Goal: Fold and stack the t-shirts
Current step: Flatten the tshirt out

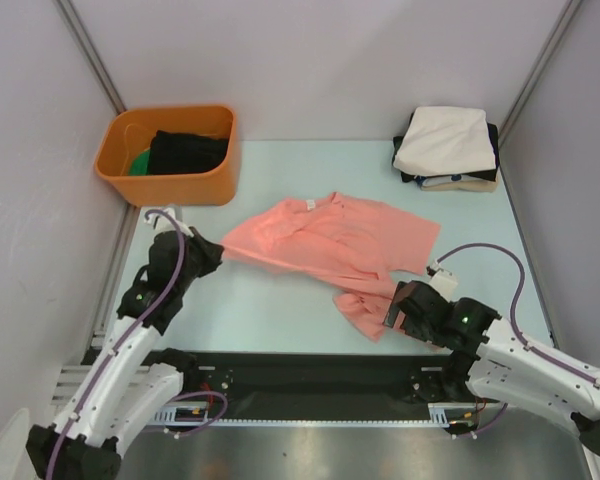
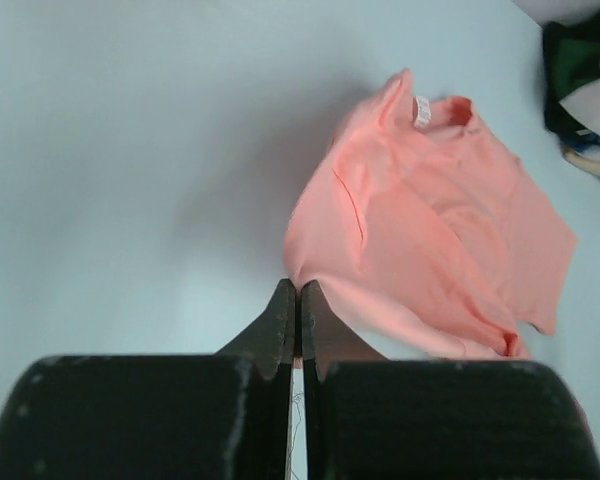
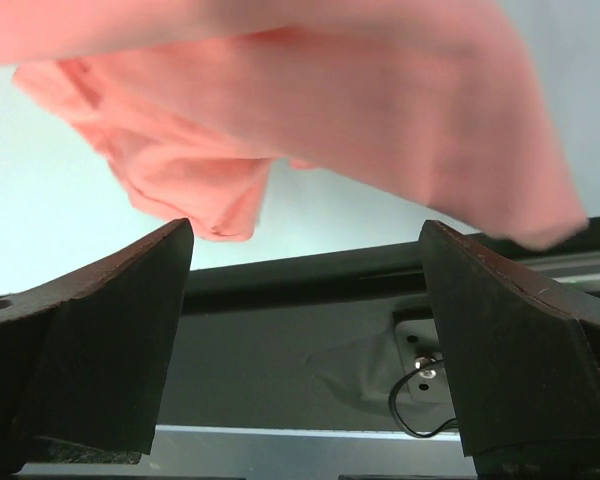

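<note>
At the table's left side, left gripper: jaws pressed fully together, tips on the near-left corner of the pink shirt. The cloth runs right up to the tips and appears pinched.
Left arm: reaches forward and inward from its base; its tip sits at the shirt's left corner.
Right gripper: jaws spread wide and holding nothing. Its fingers stop short of a loose fold of pink cloth without touching it.
Right arm: lies low across the near-right of the table, pointing left at the shirt's bunched near-right part.
Pink shirt, position: middle of the table, between the two grippers.
Pink shirt, condition: unfolded and rumpled. The neck opening with its white tag faces the far side, and a sleeve or hem is crumpled at the near right.
Stack of folded shirts: far-right corner of the table, well apart from the pink shirt.
Stack, order: cream-white shirt on top, black shirt showing below it, tan shirt at the bottom edge.
Orange tub: far-left corner, holding black cloth and a green item that cannot be identified.
Black rail: along the near edge, between the arm bases.
</note>
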`<action>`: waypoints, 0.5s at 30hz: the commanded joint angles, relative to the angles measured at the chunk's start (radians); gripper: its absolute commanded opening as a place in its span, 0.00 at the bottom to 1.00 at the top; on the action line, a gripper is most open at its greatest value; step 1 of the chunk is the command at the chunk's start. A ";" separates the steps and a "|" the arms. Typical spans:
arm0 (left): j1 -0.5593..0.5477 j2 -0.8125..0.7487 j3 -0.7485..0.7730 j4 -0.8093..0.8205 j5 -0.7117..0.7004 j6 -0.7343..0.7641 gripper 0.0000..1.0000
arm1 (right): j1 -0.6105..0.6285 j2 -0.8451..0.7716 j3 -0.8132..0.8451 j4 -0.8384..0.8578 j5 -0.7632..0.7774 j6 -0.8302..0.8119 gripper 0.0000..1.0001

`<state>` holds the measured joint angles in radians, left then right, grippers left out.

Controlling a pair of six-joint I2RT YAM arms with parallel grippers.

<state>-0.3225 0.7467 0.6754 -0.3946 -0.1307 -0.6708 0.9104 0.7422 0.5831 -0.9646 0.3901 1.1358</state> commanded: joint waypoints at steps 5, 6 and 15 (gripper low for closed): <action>0.190 -0.122 0.000 -0.180 -0.052 0.065 0.01 | -0.002 -0.127 0.004 -0.022 0.067 0.044 1.00; 0.209 -0.148 -0.002 -0.184 -0.050 0.066 0.01 | -0.002 -0.124 0.007 -0.019 0.058 0.036 1.00; 0.446 -0.135 0.049 -0.202 0.087 0.114 0.01 | -0.019 -0.129 0.018 -0.050 0.072 0.048 1.00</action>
<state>0.0368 0.6003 0.6712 -0.6003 -0.1223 -0.6075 0.9138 0.6346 0.5831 -1.0058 0.4114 1.1595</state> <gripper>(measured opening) 0.014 0.995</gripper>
